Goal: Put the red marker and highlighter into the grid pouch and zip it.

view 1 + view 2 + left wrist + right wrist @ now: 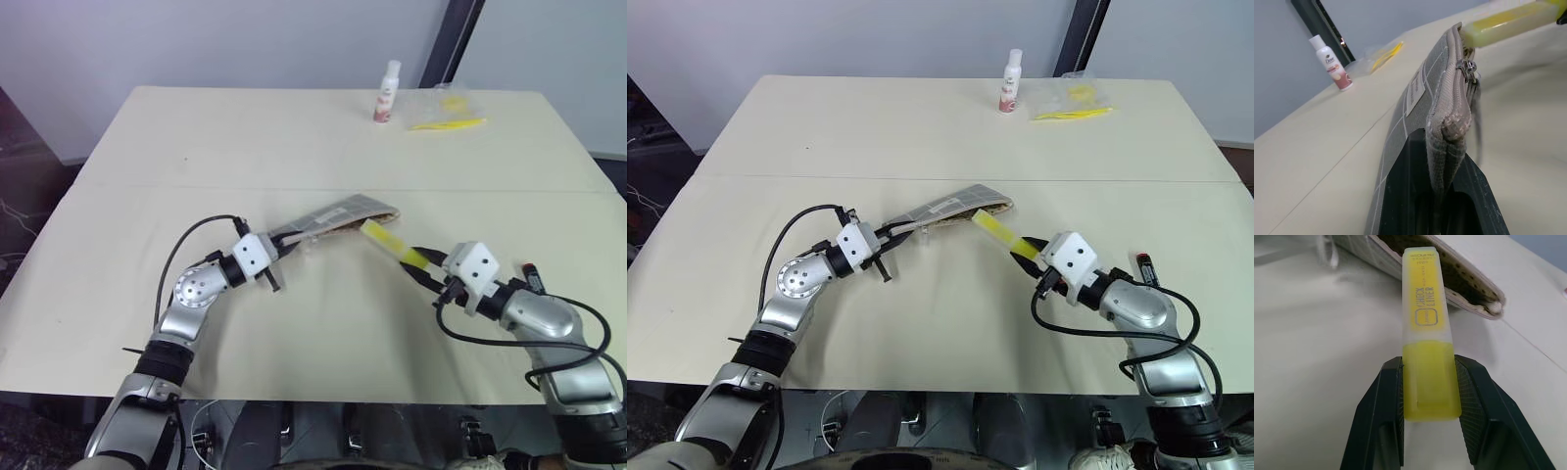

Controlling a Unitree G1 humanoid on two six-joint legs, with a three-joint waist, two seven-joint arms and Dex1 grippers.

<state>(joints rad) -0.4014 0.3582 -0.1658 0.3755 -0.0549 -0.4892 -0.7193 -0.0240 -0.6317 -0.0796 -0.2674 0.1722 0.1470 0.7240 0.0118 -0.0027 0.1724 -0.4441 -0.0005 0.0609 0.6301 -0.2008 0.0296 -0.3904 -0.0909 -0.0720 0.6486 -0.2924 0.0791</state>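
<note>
Left eye view: the left claw (pixel 279 257) clamps one end of the grid pouch (pixel 338 217), lifting it off the surface (pixel 294 137) so its mouth faces the right claw (pixel 423 269), which grips the highlighter (pixel 392 244) aimed at that opening. The red marker (pixel 530 275) lies beside the right arm.

Left wrist view: zipper pull (pixel 1469 70) hangs at the mouth.

Right wrist view: the highlighter's tip is right at the open slit, ready for insertion.

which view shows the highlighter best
The right wrist view: the highlighter stands close up, printed label readable, clamped between the right gripper fingers and aimed at the grid pouch opening. The eye views show it small, held toward the pouch. The left wrist view catches most of it beside the zipper.
</note>
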